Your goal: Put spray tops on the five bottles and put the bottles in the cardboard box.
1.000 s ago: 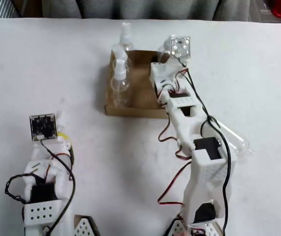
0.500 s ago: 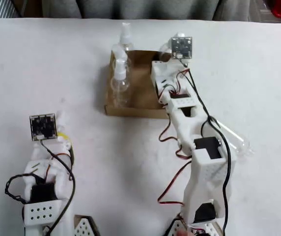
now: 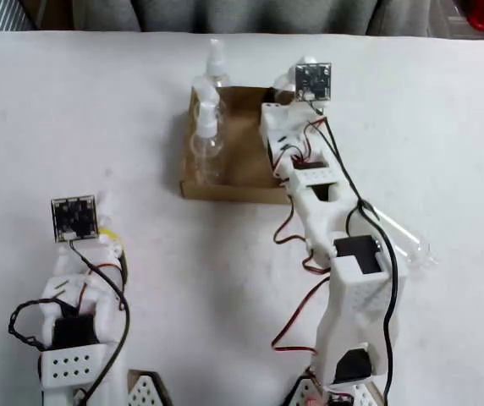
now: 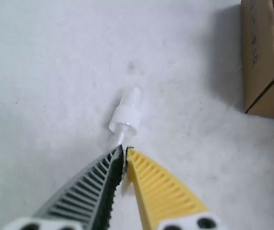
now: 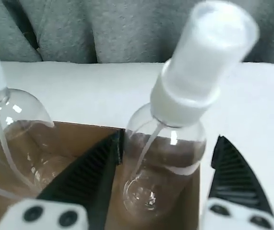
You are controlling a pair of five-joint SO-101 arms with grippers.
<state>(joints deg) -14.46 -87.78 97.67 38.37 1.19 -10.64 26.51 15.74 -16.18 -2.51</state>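
The left tool [image 4: 125,149] is closed narrow on the thin dip tube of a loose spray top [image 4: 126,112], which lies on the bench [image 4: 46,57] at about 8 o'clock in the high view, well apart from the cardboard box [image 3: 225,191]. The right tool [image 5: 169,143] is held wide around a capped bottle [image 5: 163,167] standing in the box's 1 o'clock corner. 1 finger is close beside the clear wall and the other stands off it, so nothing is gripped. Further capped bottles [image 3: 208,145] are seen along the box's 9 o'clock side. 1 clear bottle [image 3: 401,235] lies on the bench at 4 o'clock, partly hidden behind the right arm, and whether it carries a top cannot be told. The bottles are judged light, empty, smooth and easily tipped, with thin walls that would give under a hard squeeze, so a hold low on the body is advised. The spray top is judged tiny, with a bendable tube, so the stiff collar is the safer place to be held.
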